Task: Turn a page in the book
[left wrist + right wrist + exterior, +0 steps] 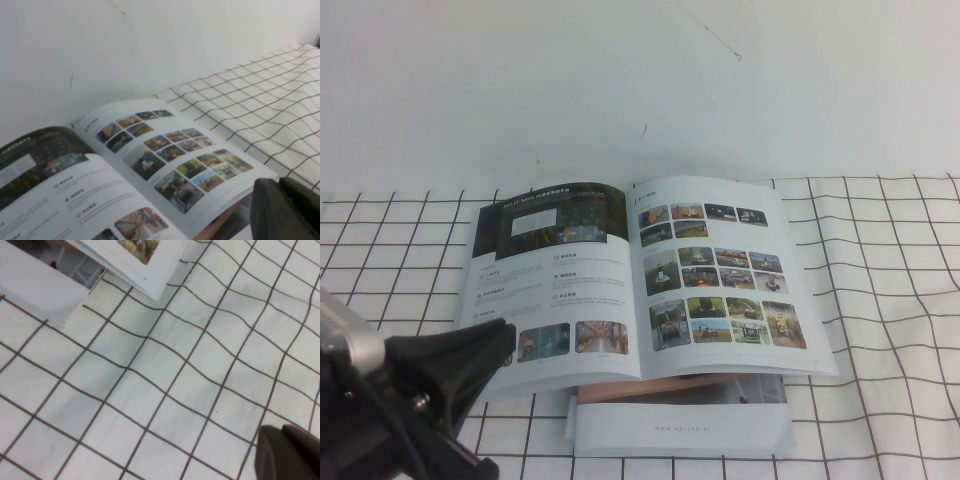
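The book (640,275) lies open on the checked cloth. Its left page has a dark banner and small text; its right page (720,275) is a grid of colour photos. A page with tracked vehicles and a grey-banded table does not show. My left gripper (503,328) is shut and empty, its tip at the lower left corner of the left page. In the left wrist view the left gripper (277,184) only seems to hover by the right page's corner (165,155). My right gripper (281,431) is shut and empty over bare cloth, away from the book's corner (145,260); it is out of the high view.
A booklet with a pinkish and grey photo and a white band on its cover lies under the book's front edge. It also shows in the right wrist view (35,285). The checked cloth (890,300) covers the table. A white wall (620,80) stands behind.
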{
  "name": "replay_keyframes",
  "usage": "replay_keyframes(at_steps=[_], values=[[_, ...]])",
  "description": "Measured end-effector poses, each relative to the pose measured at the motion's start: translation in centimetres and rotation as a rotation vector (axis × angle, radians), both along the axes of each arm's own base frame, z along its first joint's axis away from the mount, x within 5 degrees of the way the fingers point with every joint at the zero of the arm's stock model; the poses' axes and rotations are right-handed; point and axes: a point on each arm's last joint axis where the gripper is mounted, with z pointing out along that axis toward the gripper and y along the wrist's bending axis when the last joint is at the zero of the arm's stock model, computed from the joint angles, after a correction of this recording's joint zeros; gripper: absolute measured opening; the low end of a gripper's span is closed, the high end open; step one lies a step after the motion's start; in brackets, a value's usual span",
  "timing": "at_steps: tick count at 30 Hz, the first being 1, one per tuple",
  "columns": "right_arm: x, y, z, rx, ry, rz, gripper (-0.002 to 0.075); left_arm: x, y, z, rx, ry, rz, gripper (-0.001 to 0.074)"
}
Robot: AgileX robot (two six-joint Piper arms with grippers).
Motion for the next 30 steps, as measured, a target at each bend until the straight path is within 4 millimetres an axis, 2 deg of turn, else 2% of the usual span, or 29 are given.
replay_keyframes(at_steps=[3, 11, 30], values=[[-1.8, -0.4, -1.2, 0.045, -0.074, 0.0, 0.0, 0.0, 0.2, -1.2, 0.018, 0.023, 0.014, -0.0002], [-4.5, -1.0, -0.2, 0.13, -0.268, 0.0, 0.0, 0.0, 0.3, -1.9, 0.028, 0.029, 0.028, -0.0002], [-4.8, -1.1, -0.1, 0.142, -0.287, 0.0, 0.0, -0.2, 0.4, -1.9, 0.027, 0.027, 0.028, -0.0002]])
